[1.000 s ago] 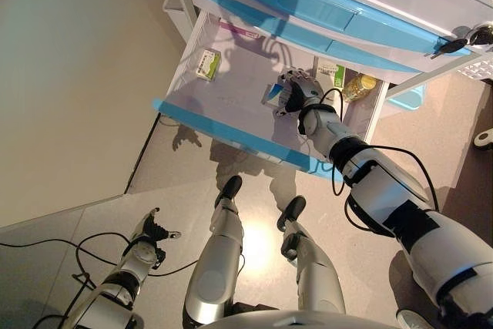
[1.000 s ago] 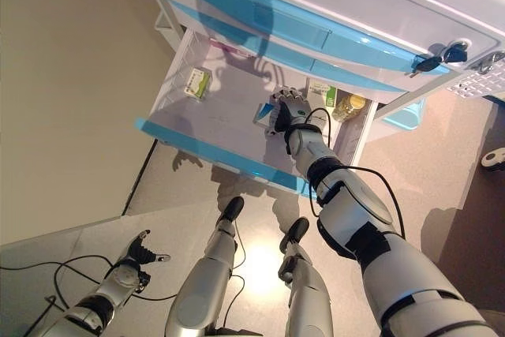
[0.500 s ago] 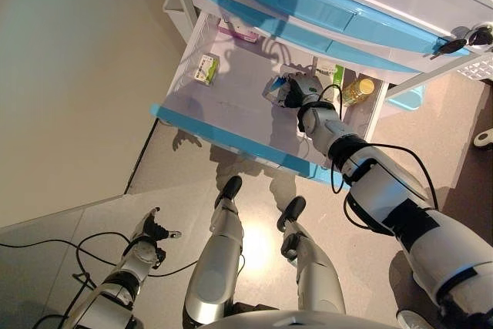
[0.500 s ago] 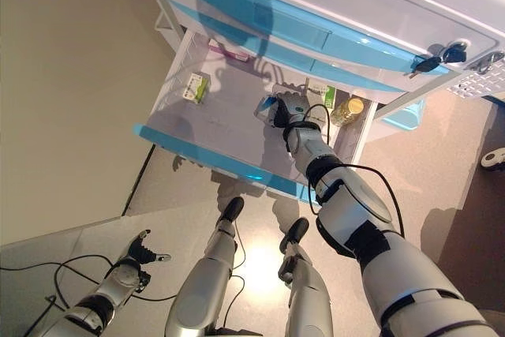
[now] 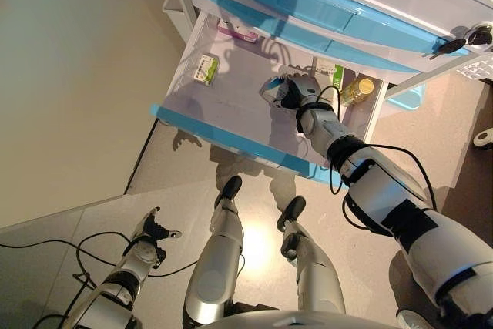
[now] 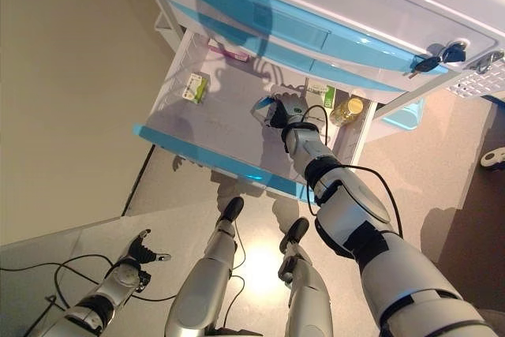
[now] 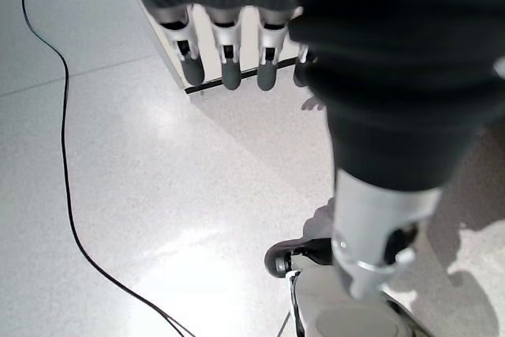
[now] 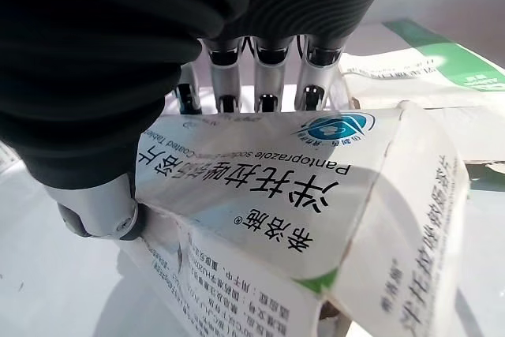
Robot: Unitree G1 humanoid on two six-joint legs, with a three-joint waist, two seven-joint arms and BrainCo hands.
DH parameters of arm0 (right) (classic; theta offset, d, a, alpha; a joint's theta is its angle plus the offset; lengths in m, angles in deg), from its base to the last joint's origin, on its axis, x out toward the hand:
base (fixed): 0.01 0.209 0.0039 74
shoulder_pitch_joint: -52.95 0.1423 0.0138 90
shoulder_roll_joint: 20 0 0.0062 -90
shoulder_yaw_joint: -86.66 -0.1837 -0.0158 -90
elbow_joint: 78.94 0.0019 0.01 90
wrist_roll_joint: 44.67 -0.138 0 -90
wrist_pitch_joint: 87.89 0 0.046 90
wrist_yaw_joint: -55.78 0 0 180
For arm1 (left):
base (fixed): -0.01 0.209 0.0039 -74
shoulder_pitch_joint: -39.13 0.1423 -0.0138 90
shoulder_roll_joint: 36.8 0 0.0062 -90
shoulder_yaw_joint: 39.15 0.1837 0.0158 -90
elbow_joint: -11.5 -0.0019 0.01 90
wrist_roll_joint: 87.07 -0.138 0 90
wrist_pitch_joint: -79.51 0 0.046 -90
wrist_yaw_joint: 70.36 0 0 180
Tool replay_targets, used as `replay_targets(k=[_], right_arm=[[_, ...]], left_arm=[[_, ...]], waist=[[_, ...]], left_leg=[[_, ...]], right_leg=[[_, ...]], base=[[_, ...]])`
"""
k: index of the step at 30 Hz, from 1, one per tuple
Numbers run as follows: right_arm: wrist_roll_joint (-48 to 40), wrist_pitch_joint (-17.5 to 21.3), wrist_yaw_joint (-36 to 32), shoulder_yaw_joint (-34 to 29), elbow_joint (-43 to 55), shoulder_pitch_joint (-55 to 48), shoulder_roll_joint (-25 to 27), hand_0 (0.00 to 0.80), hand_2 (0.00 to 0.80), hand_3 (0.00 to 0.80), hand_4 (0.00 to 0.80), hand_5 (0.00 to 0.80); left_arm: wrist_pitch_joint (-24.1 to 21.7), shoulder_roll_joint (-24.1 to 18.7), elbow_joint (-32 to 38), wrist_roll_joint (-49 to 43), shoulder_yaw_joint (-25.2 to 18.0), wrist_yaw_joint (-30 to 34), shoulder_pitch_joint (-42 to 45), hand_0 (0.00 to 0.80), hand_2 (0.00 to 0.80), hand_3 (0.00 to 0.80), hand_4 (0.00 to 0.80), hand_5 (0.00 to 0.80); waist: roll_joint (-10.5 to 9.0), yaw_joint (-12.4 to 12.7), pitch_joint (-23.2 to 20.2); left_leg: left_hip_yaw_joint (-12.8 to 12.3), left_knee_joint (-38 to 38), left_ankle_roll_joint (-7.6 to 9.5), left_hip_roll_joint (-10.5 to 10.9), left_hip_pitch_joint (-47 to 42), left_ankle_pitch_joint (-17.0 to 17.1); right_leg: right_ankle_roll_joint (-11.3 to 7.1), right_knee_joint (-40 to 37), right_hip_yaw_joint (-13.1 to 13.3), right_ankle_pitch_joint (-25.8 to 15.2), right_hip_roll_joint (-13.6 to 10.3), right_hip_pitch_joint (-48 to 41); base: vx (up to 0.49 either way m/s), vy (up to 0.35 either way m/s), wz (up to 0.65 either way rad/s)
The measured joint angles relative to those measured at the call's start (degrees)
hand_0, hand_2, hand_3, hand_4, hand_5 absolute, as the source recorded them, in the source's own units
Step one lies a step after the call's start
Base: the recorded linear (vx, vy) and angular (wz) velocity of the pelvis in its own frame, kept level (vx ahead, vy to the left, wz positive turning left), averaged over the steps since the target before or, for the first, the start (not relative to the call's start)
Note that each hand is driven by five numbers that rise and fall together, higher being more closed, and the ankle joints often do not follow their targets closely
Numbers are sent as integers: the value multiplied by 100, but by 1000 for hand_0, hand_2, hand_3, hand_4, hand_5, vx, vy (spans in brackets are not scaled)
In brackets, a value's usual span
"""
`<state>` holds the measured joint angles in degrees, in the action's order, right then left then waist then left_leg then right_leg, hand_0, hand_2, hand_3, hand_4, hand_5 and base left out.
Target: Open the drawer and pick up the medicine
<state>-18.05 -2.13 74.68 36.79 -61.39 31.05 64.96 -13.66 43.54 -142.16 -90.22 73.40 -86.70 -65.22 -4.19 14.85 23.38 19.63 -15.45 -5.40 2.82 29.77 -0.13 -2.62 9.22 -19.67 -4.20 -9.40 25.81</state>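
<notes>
The bottom drawer with a blue front stands pulled out. Over its right half my right hand is shut on a white medicine box with blue print. The right wrist view shows that box filling the picture, with the fingers curled over its far edge and the thumb pressed to its near side. The box is crumpled and tilted. My left hand hangs low beside the floor, away from the drawer, its fingers relaxed and holding nothing.
More items lie in the drawer: a green-white box at the left, a pink box at the back, a green-white box and a yellow-capped bottle at the right. Above are shut blue drawers, with keys at the right.
My right hand has closed its fingers on the box, almost without moving from its place. The left hand has stayed put.
</notes>
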Motion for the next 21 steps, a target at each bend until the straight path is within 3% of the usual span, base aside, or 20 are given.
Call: replay_targets(k=[11, 13, 16, 21], right_arm=[[-29, 13, -108, -11, 60, -327, 2, 800, 800, 800, 800, 800], [-32, 15, -155, -21, 253, -473, 44, 800, 800, 800, 800, 800], [-32, 53, -230, -21, 557, -627, 68, 800, 800, 800, 800, 800], [-31, 99, -344, -17, 732, -1221, 86, 800, 800, 800, 800, 800]], left_arm=[[2, 49, 86, 0, -4, 12, 2, 0, 0, 0, 0, 0], [4, 45, 133, -2, -19, 40, 33, 0, 0, 0, 0, 0], [3, 75, 138, -4, -83, 58, 122, 0, 0, 0, 0, 0], [4, 213, 27, -20, -137, 114, 371, 0, 0, 0, 0, 0]], waist=[[-8, -29, -7], [-21, -173, -22], [-37, -254, -95], [-55, -485, -741]], left_leg=[[-85, 108, 28, 2, -419, 18], [-111, 169, 46, 15, -551, 27], [-337, 284, 106, 7, -732, 51], [-646, 577, 232, 17, -1124, 76]], right_leg=[[-17, -16, 44, 7, -65, -333], [-34, -70, 77, -11, -81, -459], [-48, -290, 268, -132, -75, -578], [-187, -842, 450, -416, -76, -951]], base=[[8, 10, -1], [38, 61, -3], [36, 43, -31], [56, 42, -25]])
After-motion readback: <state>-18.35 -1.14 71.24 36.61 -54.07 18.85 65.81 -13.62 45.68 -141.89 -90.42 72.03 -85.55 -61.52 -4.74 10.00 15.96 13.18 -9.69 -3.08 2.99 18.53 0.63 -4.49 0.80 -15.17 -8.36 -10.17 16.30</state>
